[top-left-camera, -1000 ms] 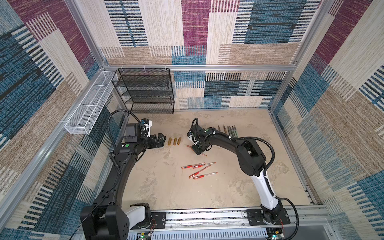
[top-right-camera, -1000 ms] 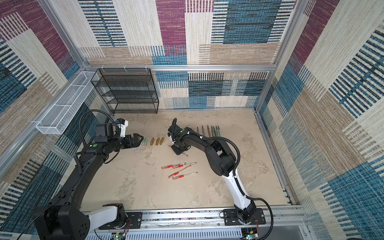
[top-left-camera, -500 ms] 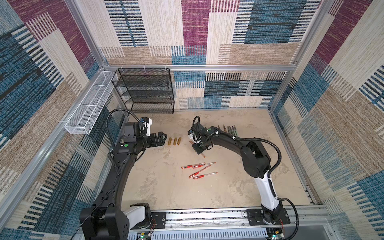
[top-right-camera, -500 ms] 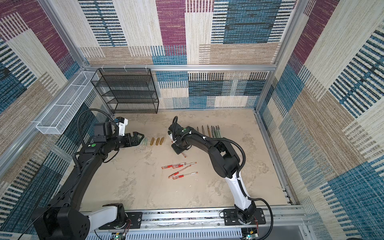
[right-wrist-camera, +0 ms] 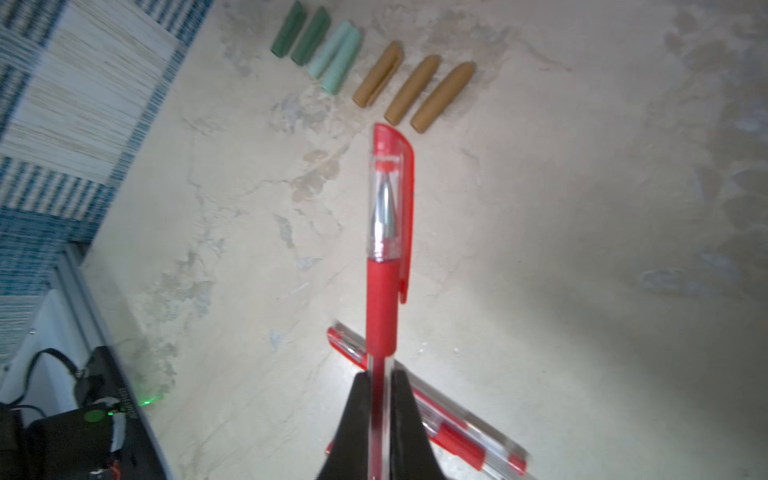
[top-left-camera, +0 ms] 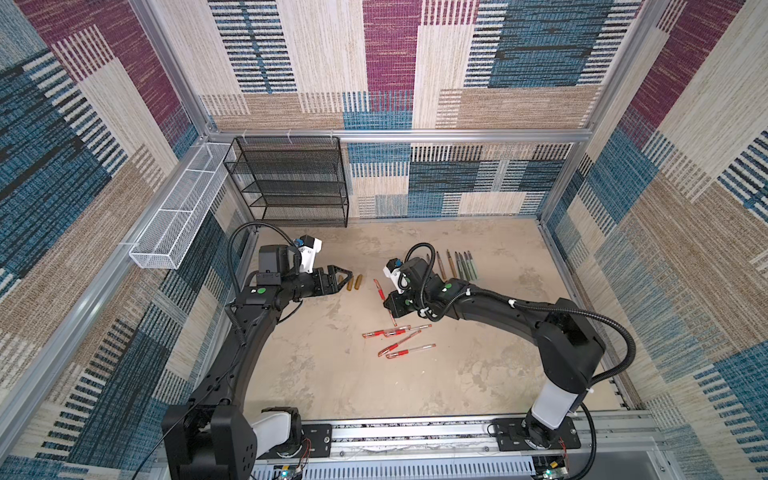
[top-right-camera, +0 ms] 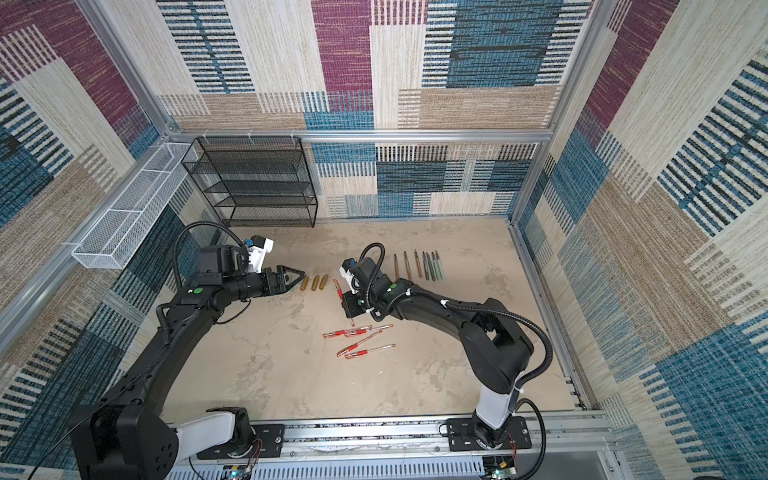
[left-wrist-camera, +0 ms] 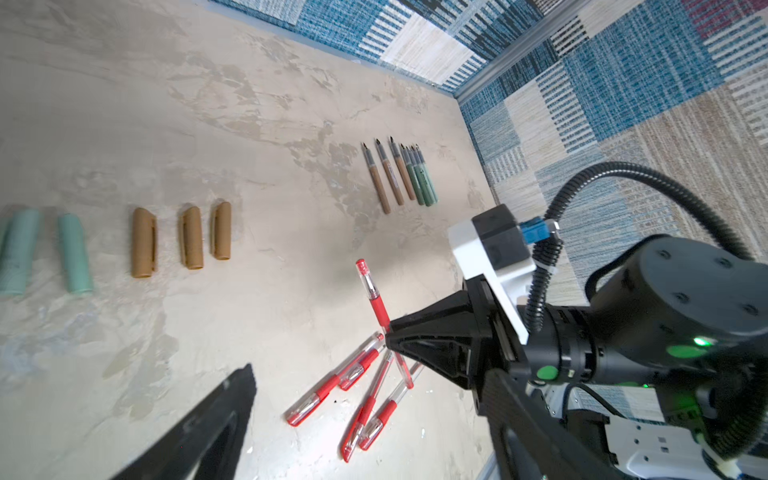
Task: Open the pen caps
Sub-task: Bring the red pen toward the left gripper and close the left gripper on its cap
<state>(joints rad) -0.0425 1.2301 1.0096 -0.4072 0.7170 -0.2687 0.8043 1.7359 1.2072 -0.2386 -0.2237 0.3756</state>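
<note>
Two hands at work: your right hand (right-wrist-camera: 381, 380) is clamped on the red pen (right-wrist-camera: 379, 316) by its clear barrel, red cap (right-wrist-camera: 384, 199) still on, jutting past it; left hand (top-right-camera: 301, 275) spread, beside gold caps (top-right-camera: 314, 282) on the surface (top-right-camera: 270, 365)

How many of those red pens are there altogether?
5. One red pen is clamped in the right gripper, cap on; four more red pens lie in a loose, crossing pile on the table beside it. None seems hidden.
</note>
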